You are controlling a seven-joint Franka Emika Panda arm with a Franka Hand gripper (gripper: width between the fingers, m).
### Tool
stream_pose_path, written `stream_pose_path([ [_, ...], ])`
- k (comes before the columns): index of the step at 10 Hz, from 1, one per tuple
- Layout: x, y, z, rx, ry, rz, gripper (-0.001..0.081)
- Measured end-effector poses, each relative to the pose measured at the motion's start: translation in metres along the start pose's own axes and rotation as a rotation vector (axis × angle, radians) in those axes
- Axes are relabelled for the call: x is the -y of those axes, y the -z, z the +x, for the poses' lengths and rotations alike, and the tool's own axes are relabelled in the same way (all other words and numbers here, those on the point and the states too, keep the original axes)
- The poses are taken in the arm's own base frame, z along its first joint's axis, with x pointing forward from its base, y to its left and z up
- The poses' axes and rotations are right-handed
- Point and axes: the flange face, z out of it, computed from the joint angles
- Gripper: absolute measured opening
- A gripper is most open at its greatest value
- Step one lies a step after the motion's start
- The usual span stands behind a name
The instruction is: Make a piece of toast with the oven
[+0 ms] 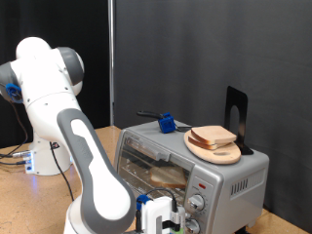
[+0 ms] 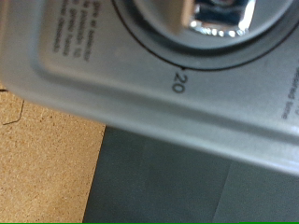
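Observation:
The silver-grey oven stands on the wooden table at the exterior view's right. Its glass door looks shut. A pale slice, the piece of toast, shows through the glass on the rack. My gripper is at the exterior view's bottom, right against the oven's front panel by the two round knobs. The wrist view is a very close look at that panel: a shiny knob with a dial mark "20" beside it. My fingers do not show there.
A stack of bread slices lies on a wooden plate on top of the oven, with a blue object and a black stand beside it. The white arm base stands at the left. Cables lie on the table.

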Motion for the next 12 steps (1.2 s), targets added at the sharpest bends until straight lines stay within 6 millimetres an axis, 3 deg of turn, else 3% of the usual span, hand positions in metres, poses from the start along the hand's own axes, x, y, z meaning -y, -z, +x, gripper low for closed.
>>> stream_pose_path([
  [6,-0.003,-0.004,-0.004,0.028,-0.012,0.01,0.0808],
  [8,-0.003,-0.004,-0.004,0.028,-0.016,0.019,0.0569],
  [9,-0.002,-0.003,-0.005,0.036,-0.018,0.029,0.0569],
  [10,0.0,-0.004,-0.007,0.051,-0.02,0.04,0.0382],
  [11,0.002,-0.004,-0.009,0.063,-0.024,0.049,0.0382],
  [12,0.005,-0.003,-0.011,0.072,-0.027,0.055,0.0235],
])
